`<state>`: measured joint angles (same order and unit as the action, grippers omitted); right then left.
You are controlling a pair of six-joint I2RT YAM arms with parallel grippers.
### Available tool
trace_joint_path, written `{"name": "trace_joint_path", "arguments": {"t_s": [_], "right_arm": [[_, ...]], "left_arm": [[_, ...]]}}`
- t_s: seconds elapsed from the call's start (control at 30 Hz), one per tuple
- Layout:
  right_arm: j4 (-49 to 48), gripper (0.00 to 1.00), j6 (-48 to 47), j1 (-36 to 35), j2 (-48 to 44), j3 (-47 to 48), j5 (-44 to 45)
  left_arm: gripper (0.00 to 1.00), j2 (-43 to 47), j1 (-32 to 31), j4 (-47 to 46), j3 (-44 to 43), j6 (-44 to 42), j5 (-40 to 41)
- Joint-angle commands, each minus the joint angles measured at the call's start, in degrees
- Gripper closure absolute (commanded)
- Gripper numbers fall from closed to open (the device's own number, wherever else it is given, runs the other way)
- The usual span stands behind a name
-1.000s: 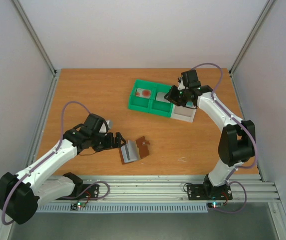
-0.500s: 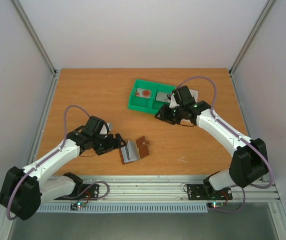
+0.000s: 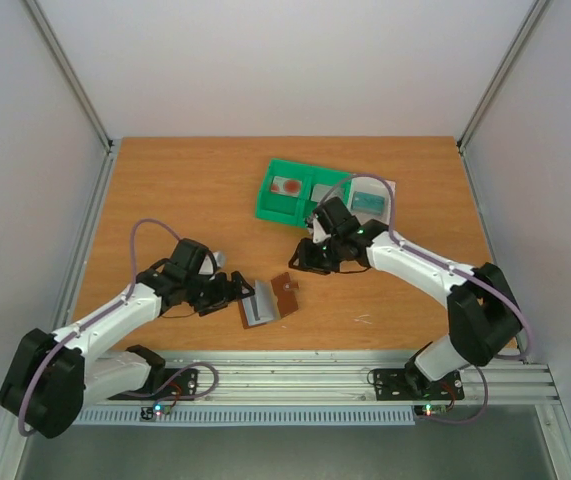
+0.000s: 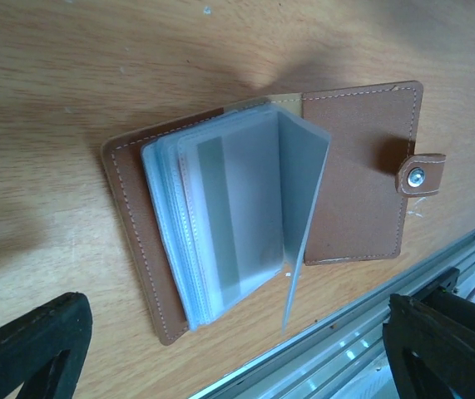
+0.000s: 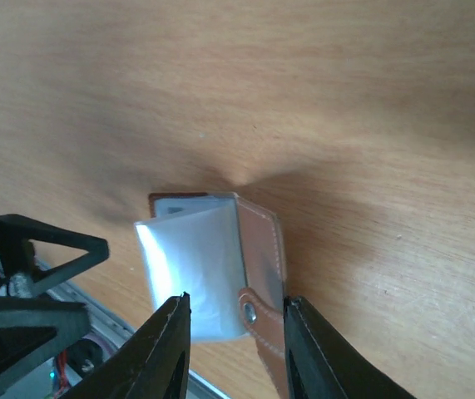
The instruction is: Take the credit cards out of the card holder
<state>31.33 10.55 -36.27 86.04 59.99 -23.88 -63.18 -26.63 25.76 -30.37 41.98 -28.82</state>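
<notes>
The card holder (image 3: 268, 298) lies open on the table, brown with clear sleeves fanned up. In the left wrist view (image 4: 245, 216) a pale card with a grey stripe (image 4: 216, 216) shows through the top sleeve, and the snap tab (image 4: 418, 174) points right. My left gripper (image 3: 237, 290) is open just left of the holder, its fingers (image 4: 29, 349) wide apart and touching nothing. My right gripper (image 3: 303, 258) is open and empty, hovering just beyond the holder's far right. Its fingertips (image 5: 179, 332) frame the tab side of the holder (image 5: 220, 258).
A green tray (image 3: 265, 205) with a white end compartment (image 3: 377, 226) stands behind the right gripper. It holds a red-patterned card (image 3: 287, 185) and a teal card (image 3: 368, 202). The aluminium rail (image 3: 315, 372) runs along the near edge, close to the holder.
My right arm has swung from the tray down and left to the card holder, leaving the teal card in the white compartment. My left gripper has edged slightly closer to the holder.
</notes>
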Motion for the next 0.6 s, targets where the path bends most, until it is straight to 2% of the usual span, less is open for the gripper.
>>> {"name": "trace_joint_path", "arguments": {"t_s": [0.0,0.23,0.57], "right_arm": [[-3.4,0.67,-0.5,-1.5,3.9,-1.3,0.6],[-4.8,0.67,-1.2,-2.2,10.4,-1.3,-1.5],[-9.2,0.74,0.1,-2.9,12.7,-7.2,1.3]], "left_arm": [[0.04,-1.3,0.4,-7.1,1.4,2.5,-3.6],[0.06,-1.5,0.4,-8.1,1.6,3.3,-4.5],[0.06,-1.3,0.4,-9.0,1.3,3.7,-5.1]]}}
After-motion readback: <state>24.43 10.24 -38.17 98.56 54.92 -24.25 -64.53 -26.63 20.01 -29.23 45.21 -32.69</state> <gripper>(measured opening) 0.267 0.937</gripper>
